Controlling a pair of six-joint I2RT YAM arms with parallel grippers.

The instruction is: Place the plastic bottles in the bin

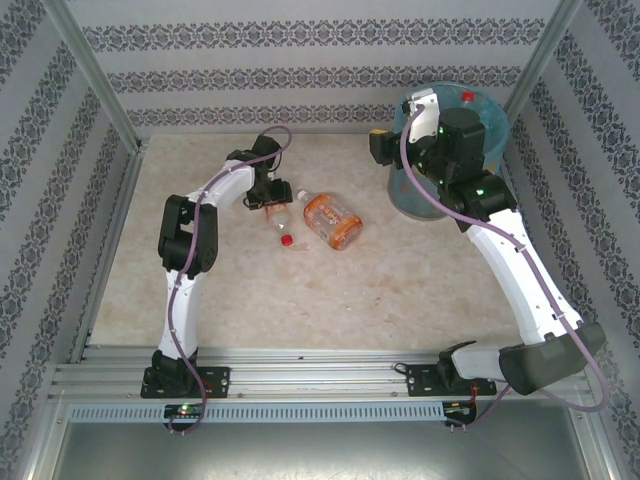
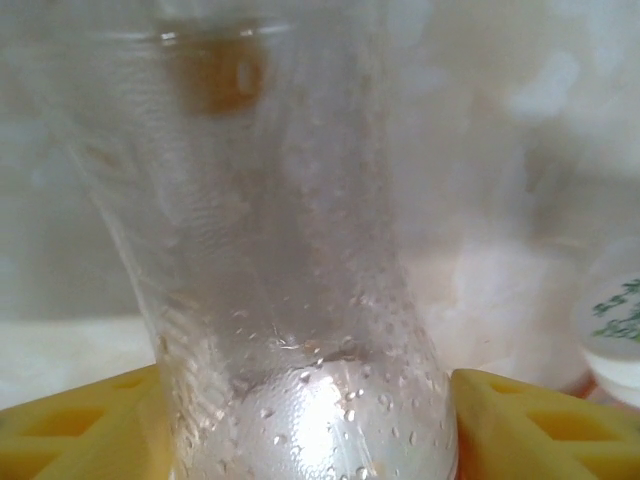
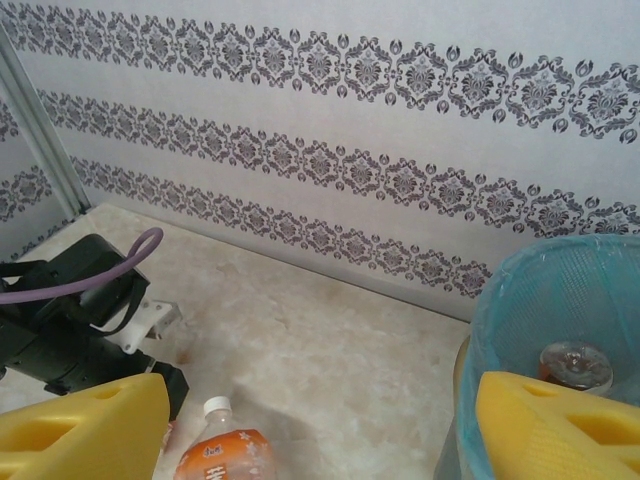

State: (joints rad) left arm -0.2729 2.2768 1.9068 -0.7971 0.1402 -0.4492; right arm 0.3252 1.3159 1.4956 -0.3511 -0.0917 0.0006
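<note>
Patterned walls (image 1: 320, 40) enclose a pale bench (image 1: 400, 290), where the left tool (image 2: 310, 425) straddles a clear bottle (image 1: 279, 222) lying beside the orange bottle (image 1: 331, 219), ready to lift it; whether it grips, I cannot tell. The right tool (image 3: 320, 425) gapes empty by the bin (image 1: 405, 195), which holds a third bottle (image 3: 575, 365).

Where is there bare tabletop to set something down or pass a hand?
Bare: the near half of the table, from the orange bottle to the near edge, and the back strip between the left gripper and the bin. Crowded: centre-left, where the clear bottle sits between that gripper's jaws, beside the orange bottle.
</note>
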